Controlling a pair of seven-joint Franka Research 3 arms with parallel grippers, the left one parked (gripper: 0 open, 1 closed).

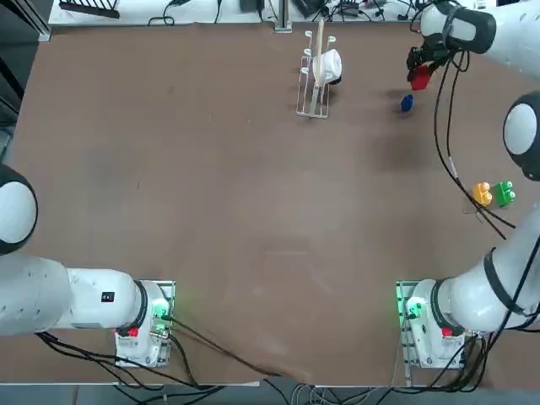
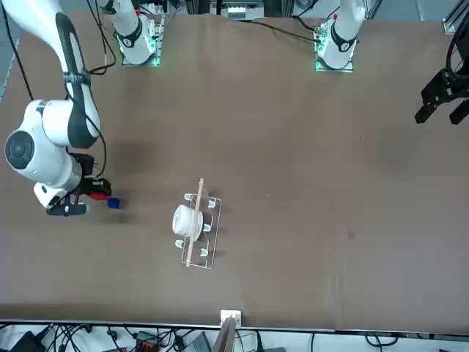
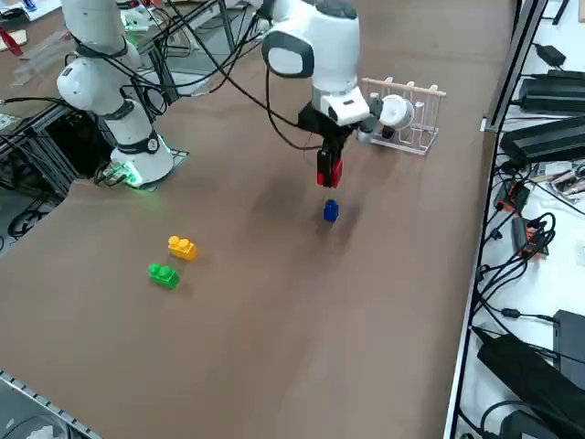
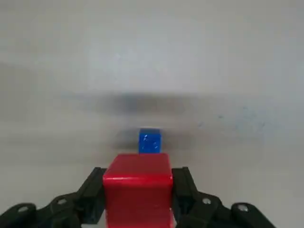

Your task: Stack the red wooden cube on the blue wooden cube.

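Red wooden cube (image 4: 137, 190), judged light, rigid and flat-sided, sits clamped by opposite faces in the right gripper (image 4: 137, 199) above the blue wooden cube (image 4: 149, 141).

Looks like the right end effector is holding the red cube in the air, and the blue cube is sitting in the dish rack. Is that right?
Not quite. The right end effector does hold the red cube in the air, but the blue cube sits on the bare table, just below the red one and apart from the dish rack. The right side view shows it.
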